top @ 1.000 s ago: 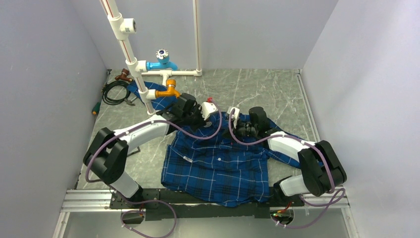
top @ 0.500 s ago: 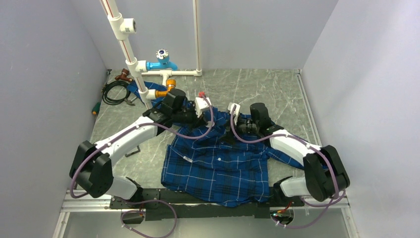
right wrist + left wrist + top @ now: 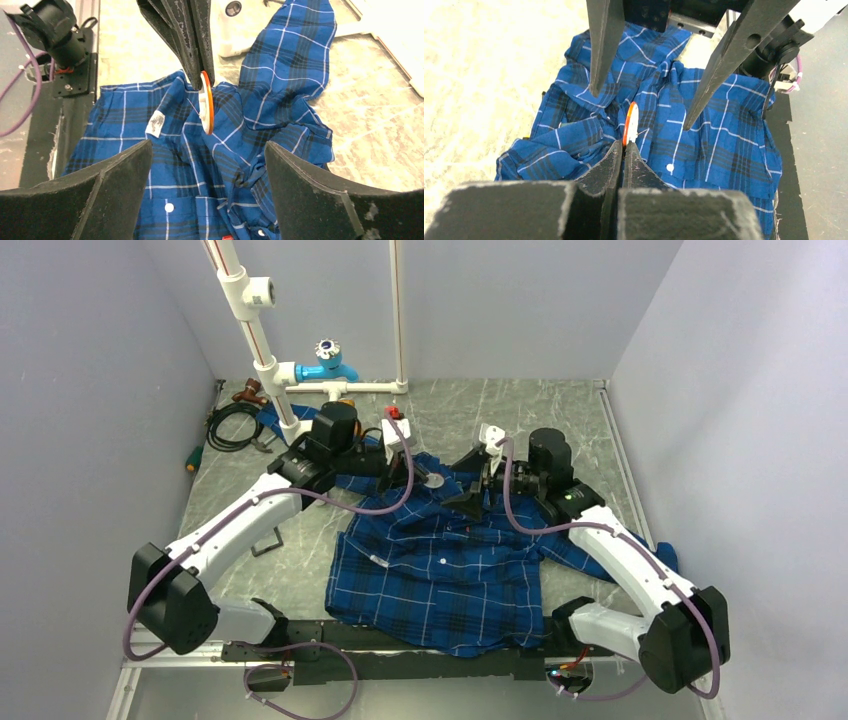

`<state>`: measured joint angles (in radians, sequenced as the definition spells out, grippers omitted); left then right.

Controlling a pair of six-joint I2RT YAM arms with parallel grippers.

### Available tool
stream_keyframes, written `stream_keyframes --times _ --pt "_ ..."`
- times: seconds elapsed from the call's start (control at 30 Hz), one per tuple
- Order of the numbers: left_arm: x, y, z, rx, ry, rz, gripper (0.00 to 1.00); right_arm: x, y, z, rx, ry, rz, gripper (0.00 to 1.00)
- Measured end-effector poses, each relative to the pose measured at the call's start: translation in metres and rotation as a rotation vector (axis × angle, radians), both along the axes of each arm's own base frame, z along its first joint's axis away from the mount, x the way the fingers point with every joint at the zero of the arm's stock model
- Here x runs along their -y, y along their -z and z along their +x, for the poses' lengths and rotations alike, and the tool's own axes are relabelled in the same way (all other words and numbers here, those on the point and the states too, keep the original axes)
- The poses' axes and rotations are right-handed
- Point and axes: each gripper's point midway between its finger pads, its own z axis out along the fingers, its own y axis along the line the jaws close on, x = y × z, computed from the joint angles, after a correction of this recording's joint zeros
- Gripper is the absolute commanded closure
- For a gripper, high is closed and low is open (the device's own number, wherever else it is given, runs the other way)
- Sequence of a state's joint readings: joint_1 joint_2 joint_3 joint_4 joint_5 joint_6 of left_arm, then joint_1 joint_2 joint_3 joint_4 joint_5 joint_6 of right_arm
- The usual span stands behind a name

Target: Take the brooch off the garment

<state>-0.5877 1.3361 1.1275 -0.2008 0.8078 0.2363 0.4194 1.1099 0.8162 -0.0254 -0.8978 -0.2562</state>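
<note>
Two tools: left tool (image 3: 623,147) pinched shut on brooch (image 3: 631,122); right tool (image 3: 206,147) wide open, empty, above garment (image 3: 440,570).

Even, soft light; close fingers (image 3: 100,200) blur, table (image 3: 484,60) bleached pale.

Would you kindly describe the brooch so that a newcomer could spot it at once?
Find the large blue plaid button-up shirt spread on the grey table, then its collar end. There the left gripper pinches in its black fingers a small round brooch, orange-rimmed with a pale face, unlike the square white label nearby.
</note>
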Motion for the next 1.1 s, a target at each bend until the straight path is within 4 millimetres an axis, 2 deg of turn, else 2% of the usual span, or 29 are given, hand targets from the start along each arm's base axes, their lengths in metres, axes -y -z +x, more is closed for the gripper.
stream_keyframes --times 0.23,0.37,0.63,1.1 --pt "0.0 -0.022 -0.009 0.013 0.022 -0.05 1.0 -0.002 -0.012 -0.006 -0.062 -0.006 0.025 0.31" --pt "0.001 -0.029 -0.009 0.018 0.017 -0.068 1.0 -0.003 -0.02 -0.007 -0.085 -0.007 0.042 0.32" --pt "0.003 -0.037 -0.006 -0.004 -0.007 -0.101 1.0 -0.01 -0.036 -0.006 -0.095 -0.003 0.074 0.39" --pt "0.005 -0.044 -0.002 -0.012 -0.03 -0.128 1.0 -0.014 -0.039 0.003 -0.116 0.058 0.093 0.57"
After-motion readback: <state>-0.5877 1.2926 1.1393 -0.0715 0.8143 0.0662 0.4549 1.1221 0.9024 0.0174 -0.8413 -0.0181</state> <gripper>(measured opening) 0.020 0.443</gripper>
